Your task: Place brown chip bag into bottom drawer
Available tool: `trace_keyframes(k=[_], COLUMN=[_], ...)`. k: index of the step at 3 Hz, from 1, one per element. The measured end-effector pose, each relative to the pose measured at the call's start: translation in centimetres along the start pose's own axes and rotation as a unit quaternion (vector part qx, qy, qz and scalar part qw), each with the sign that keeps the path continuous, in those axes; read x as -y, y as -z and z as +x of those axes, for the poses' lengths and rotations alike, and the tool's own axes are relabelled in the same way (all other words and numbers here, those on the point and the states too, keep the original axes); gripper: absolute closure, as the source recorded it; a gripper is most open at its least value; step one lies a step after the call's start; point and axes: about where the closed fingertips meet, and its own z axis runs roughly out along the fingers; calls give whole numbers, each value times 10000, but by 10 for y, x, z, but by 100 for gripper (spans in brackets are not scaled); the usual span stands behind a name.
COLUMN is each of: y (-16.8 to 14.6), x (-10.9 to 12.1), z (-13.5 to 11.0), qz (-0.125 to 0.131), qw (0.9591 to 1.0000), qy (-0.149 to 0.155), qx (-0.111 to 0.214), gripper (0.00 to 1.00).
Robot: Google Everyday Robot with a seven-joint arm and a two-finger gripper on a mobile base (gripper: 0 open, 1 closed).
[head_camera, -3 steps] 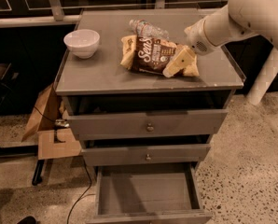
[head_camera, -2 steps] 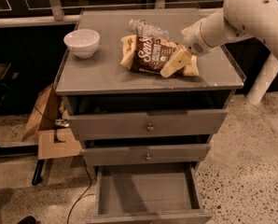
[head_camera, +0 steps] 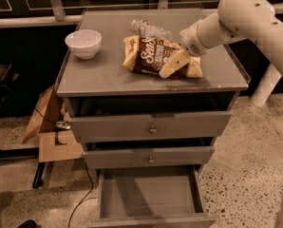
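Camera view, gripper on crinkly brown chip bag, grasp unclear, grey bottom drawer open.

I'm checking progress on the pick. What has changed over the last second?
The claw has edged a little leftward over the brown chip bag. The bag itself, the clear bottle, the white bowl and the open bottom drawer lie as before.

The brown chip bag is dark brown with white script and tan-yellow ends, and the cream gripper sits over its right half. The cabinet and bottom drawer are plain grey, and the bowl is white. The floor is beige with dark speckles.
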Motion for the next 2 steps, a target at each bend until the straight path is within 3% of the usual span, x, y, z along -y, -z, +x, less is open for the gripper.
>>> trace_keyframes(k=[1, 2], y=[-16, -16], x=[-1, -1], z=[6, 6], qz=[-122, -123], qw=[9999, 9999], qy=[-73, -74], qx=[-95, -96], gripper=[0, 19])
